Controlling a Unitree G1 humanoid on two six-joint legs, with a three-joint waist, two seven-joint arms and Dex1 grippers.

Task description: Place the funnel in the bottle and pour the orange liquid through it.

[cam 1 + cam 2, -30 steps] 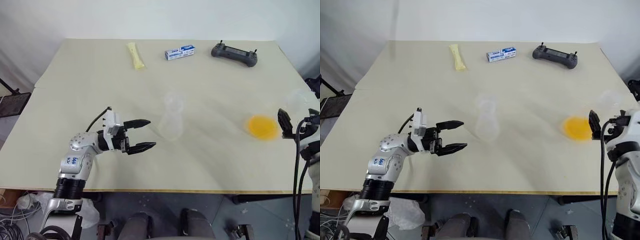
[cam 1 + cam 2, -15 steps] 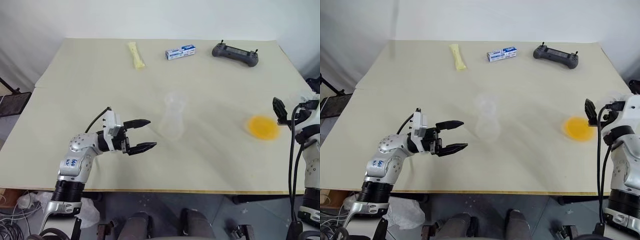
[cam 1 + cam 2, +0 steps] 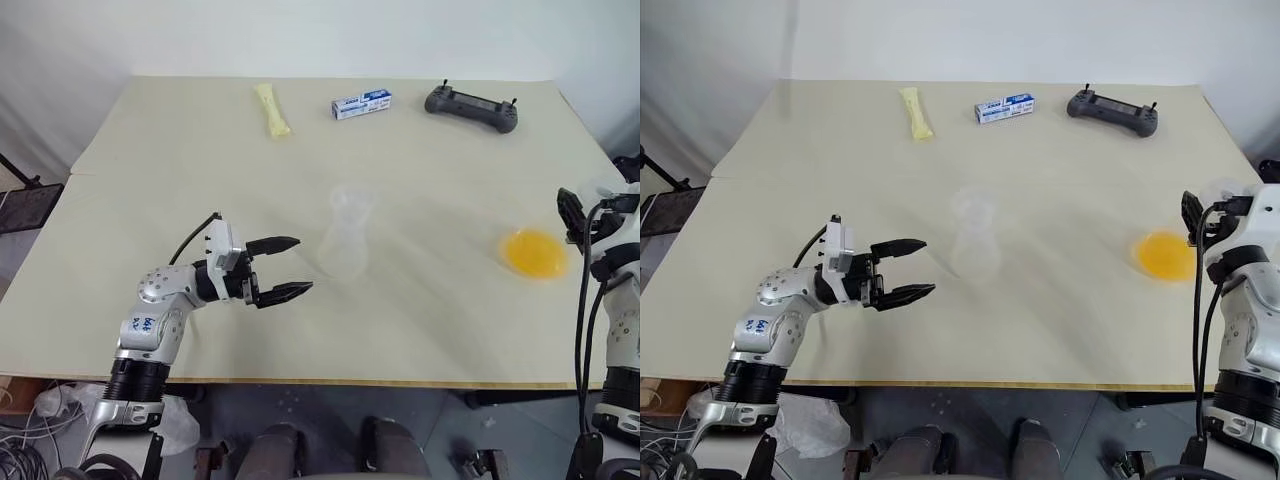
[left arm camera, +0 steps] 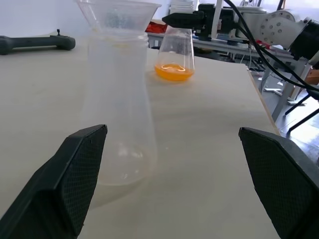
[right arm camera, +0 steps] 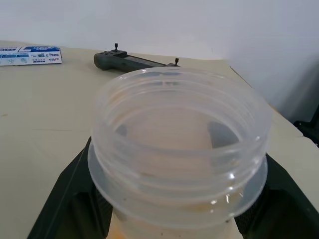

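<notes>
The bottle (image 3: 345, 240), a clear vessel with a wide base, stands mid-table with the clear funnel (image 4: 118, 15) seated in its neck. My left gripper (image 3: 303, 265) hovers just left of the bottle, level and pointing at it, open and holding nothing. The orange liquid (image 3: 535, 253) pools in the bottom of a second clear flask (image 4: 174, 55) near the table's right edge. My right gripper (image 3: 585, 210) is shut on that flask's threaded neck (image 5: 179, 144), one black finger on each side.
Along the far edge of the table lie a yellow packet (image 3: 271, 110), a blue and white box (image 3: 360, 104) and a dark handheld controller (image 3: 470, 106). The table's right edge (image 3: 600, 150) runs close behind the flask.
My right gripper has moved forward to the flask's neck and shut on it. The left gripper and the bottle have stayed put.
</notes>
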